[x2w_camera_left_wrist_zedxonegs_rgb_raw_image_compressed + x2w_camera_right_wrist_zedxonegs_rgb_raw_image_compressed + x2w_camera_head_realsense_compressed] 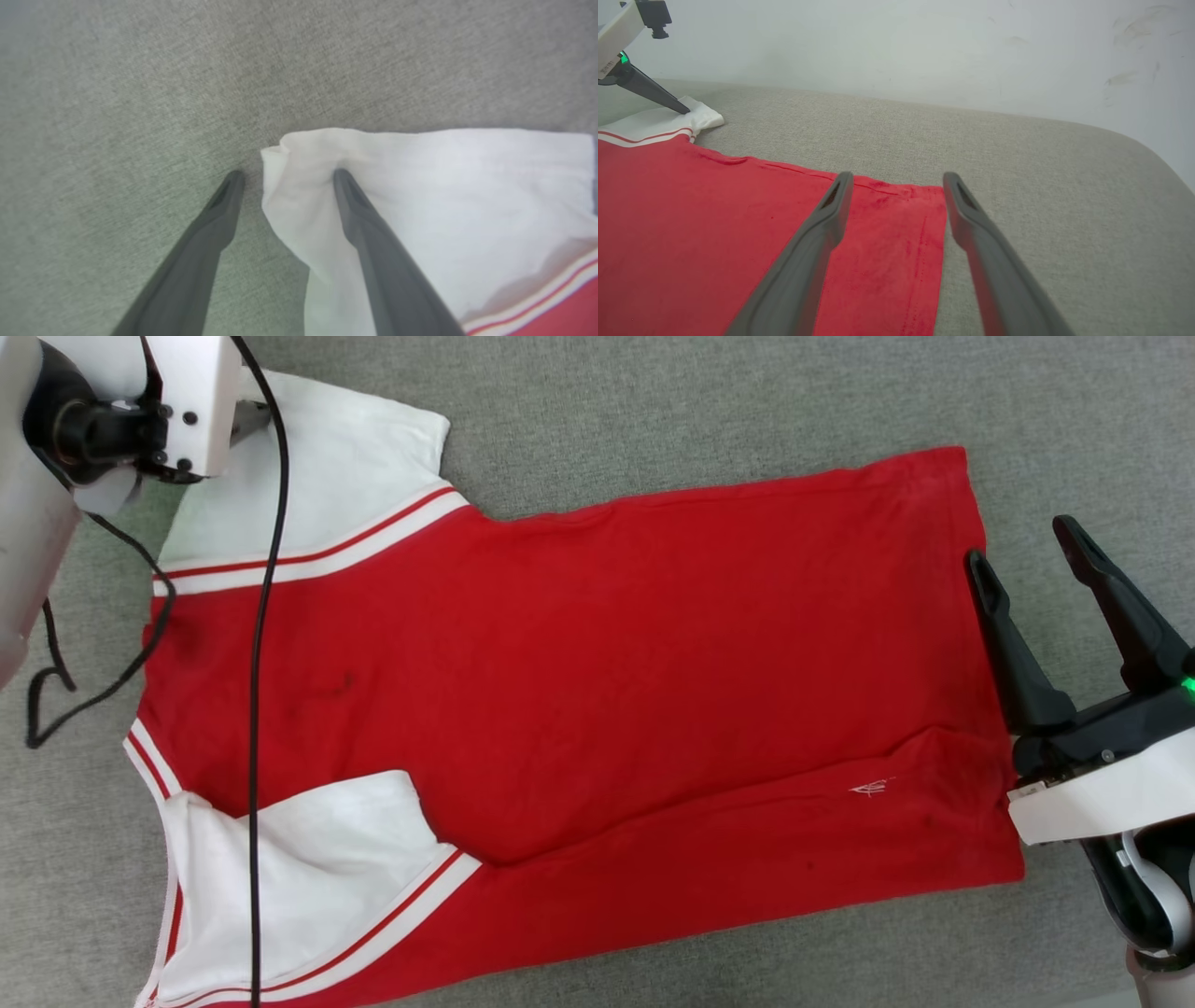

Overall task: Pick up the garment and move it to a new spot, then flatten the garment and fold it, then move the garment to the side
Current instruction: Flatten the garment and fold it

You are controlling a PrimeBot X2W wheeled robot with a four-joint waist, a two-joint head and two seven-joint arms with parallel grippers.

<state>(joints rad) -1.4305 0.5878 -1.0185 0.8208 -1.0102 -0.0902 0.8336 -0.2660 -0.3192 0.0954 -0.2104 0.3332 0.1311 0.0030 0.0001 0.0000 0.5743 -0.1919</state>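
Two grippers flank the red T-shirt (607, 663), spread across the grey fabric surface (653, 392). The left gripper (287, 173) has jaws apart, straddling the corner of the white sleeve (444, 186); one finger appears to press into the cloth. The right gripper (1019, 541) has jaws wide at the hem corner, one finger over red cloth, holding nothing.

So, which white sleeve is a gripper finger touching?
The far sleeve, under the left gripper; the near sleeve lies folded onto the red body, untouched.
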